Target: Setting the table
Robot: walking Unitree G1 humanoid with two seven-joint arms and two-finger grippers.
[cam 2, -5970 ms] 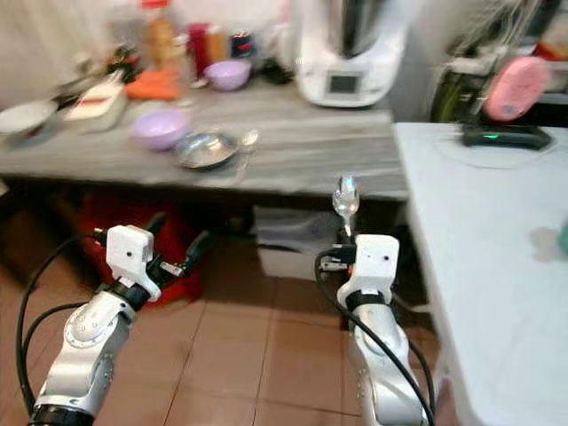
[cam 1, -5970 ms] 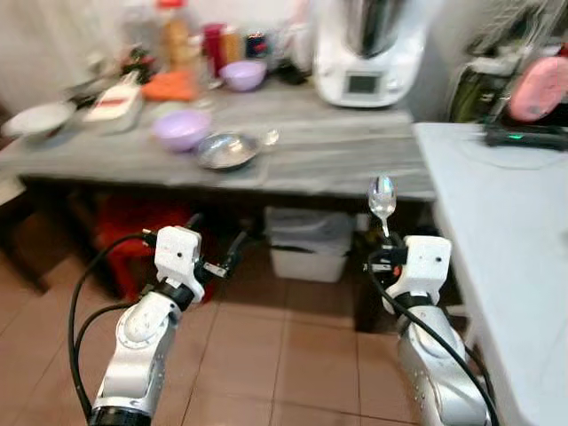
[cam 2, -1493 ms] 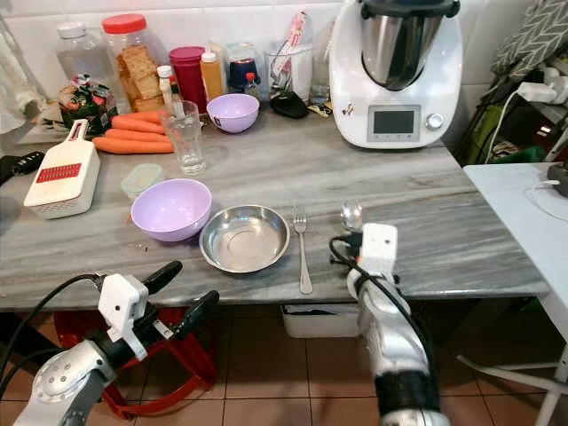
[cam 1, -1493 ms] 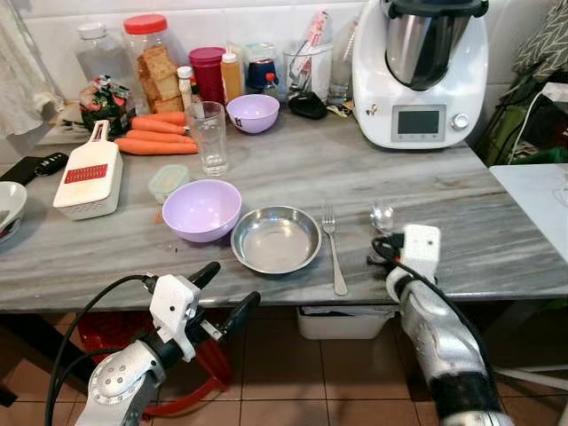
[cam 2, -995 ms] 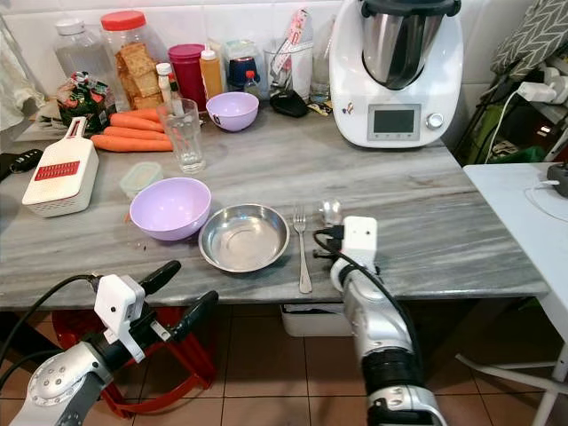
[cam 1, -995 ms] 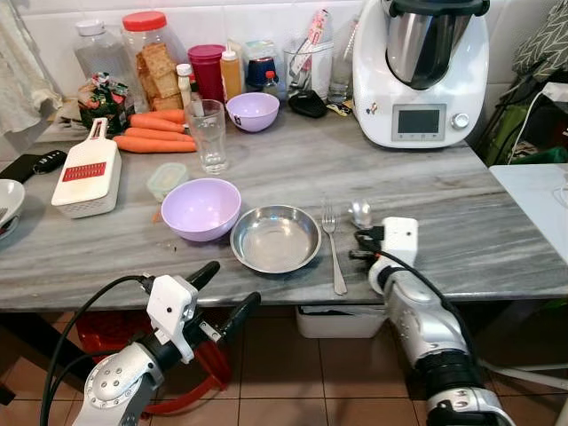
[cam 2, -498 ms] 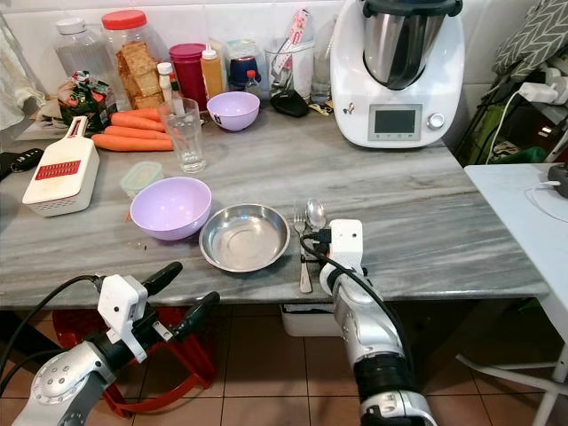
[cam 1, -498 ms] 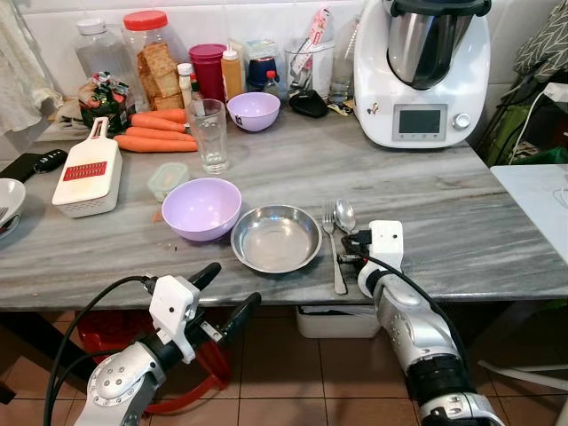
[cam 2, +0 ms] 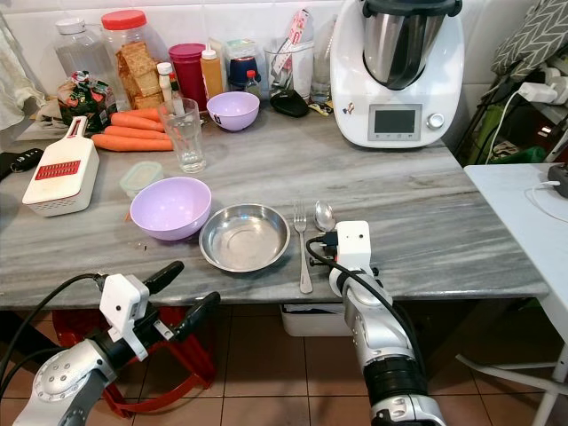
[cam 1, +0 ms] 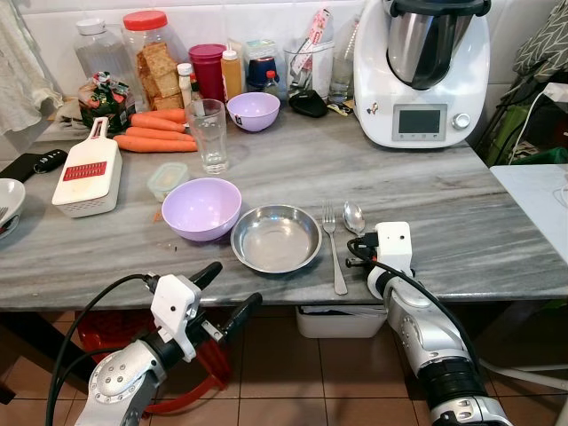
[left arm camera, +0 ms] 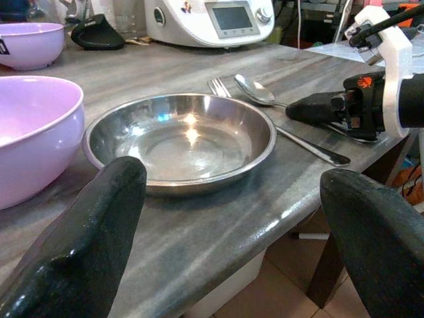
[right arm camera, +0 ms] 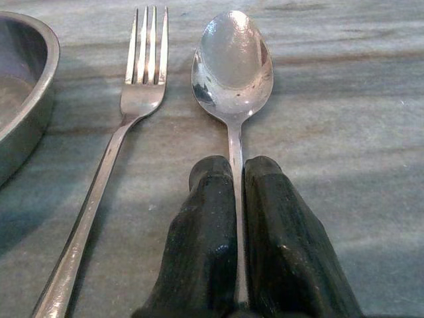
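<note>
Spoon [right arm camera: 232, 59] now lower, beside fork [right arm camera: 126, 126] on cluttered marble counter [cam 1: 497, 240].

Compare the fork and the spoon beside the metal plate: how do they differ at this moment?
The fork lies free on the counter, while the spoon has its handle pinched between the fingers of the right gripper. The fork lies nearer the metal plate; the spoon is on the fork's far side. The fork ends in tines, the spoon in a rounded bowl. Both are shiny metal, lying roughly parallel.

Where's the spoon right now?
The spoon lies on the grey counter, just right of the fork beside the steel plate, its handle pinched in the right pincer.
</note>
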